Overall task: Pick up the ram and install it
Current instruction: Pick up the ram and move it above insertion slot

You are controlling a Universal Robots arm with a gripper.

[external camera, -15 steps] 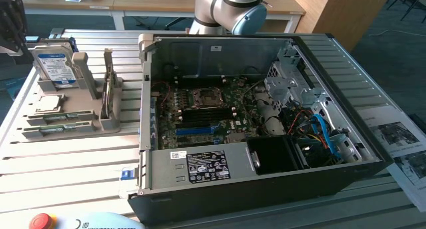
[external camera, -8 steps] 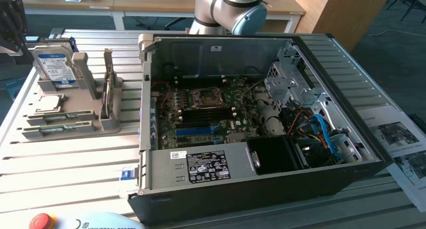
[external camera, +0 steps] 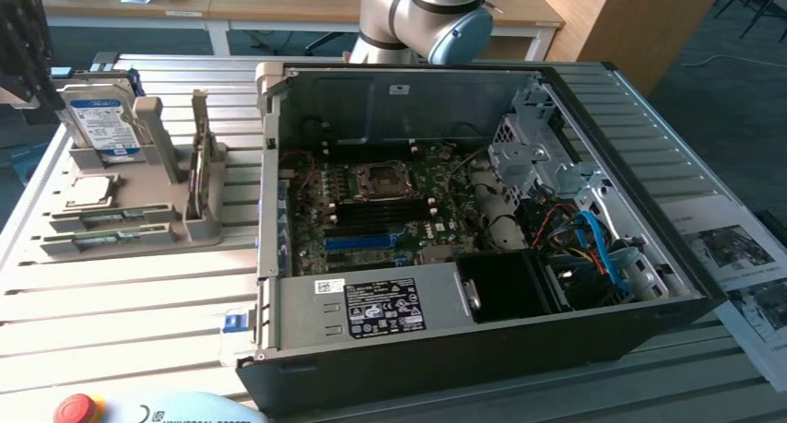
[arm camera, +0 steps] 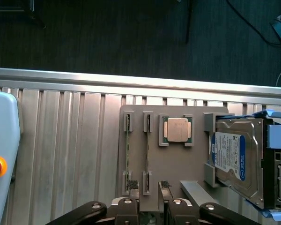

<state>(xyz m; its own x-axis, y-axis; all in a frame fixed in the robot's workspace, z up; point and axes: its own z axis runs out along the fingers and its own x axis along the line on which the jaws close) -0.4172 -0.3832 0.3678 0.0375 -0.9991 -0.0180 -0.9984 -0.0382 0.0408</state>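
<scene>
Wrist view: gripper (arm camera: 152, 218) hangs over one end of the grey holder (arm camera: 178, 164), fingers (arm camera: 127, 213) apart w/ an open gap between them, close to the slot ends. Ram (arm camera: 128, 154) stands on edge in a narrow slot of that holder, w/ a second stick in the slot just beside it; both are apart from the gripper. CPU chip (arm camera: 177, 129) lies flat in its recess, between the slots and the HDD (arm camera: 234, 159). Ext. view: holder (external camera: 184, 228) sits on the slatted table (external camera: 123, 303) at the exterior view's left, just beside the open PC case (external camera: 492, 358). Ram (external camera: 105, 222) shows green w/ white label, seated in its slot; HDD (external camera: 99, 119) stands on edge at the holder's other end. Mobo (external camera: 369, 202) lies exposed inside the case, blue slot (external camera: 363, 241) near its front. Arm (external camera: 430, 17) rises behind the case. Red stop button (external camera: 76, 409) sits at the table's front edge.
</scene>
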